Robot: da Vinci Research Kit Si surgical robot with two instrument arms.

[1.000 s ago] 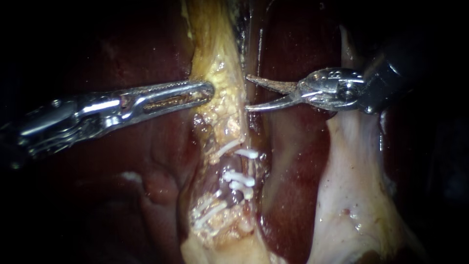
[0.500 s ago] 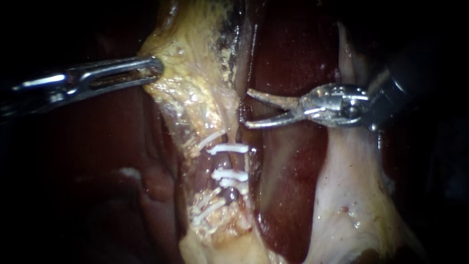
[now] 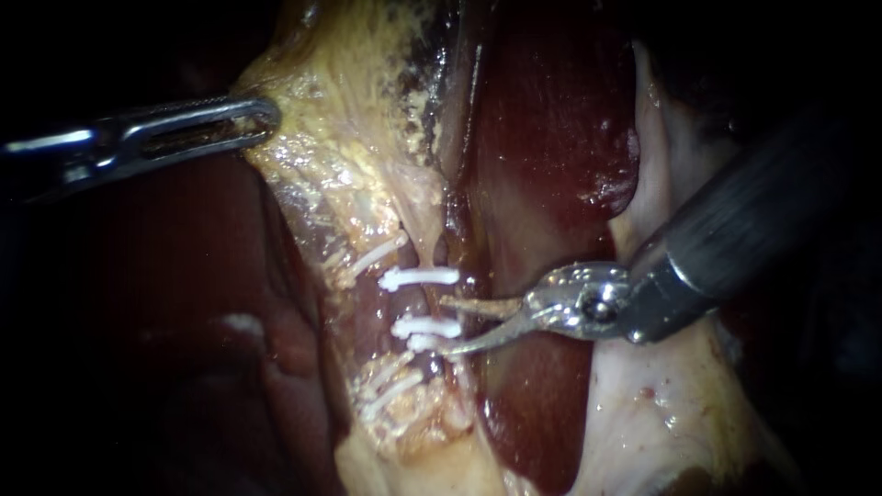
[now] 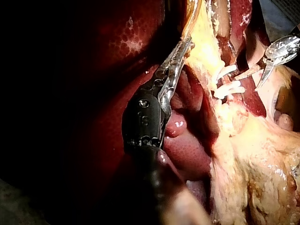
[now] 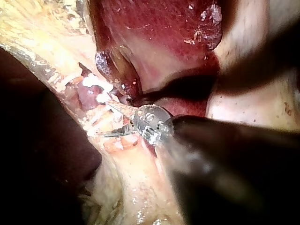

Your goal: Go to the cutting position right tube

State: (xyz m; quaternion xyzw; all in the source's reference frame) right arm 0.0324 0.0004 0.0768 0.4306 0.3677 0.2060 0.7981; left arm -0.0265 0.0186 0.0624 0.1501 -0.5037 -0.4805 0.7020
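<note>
The liver fills most of the endoscope view, dark red. Over it a band of yellow tissue runs from top to bottom, and at the right lies a pale flap.

My left instrument comes in from the left, high up. Its jaws are closed on the left edge of the yellow tissue, and the band is stretched toward that side. My right instrument comes in from the upper right. Its jaws stand apart with a clear gap, and nothing is gripped between them.

The right tube runs down the right edge of the yellow band. It carries three white clips, one above and two close together below. The upper jaw tip lies between the top clip and the lower pair, beside the tube. The lower tip lies just under the pair. Whether the tips touch the tube, I cannot tell.
</note>
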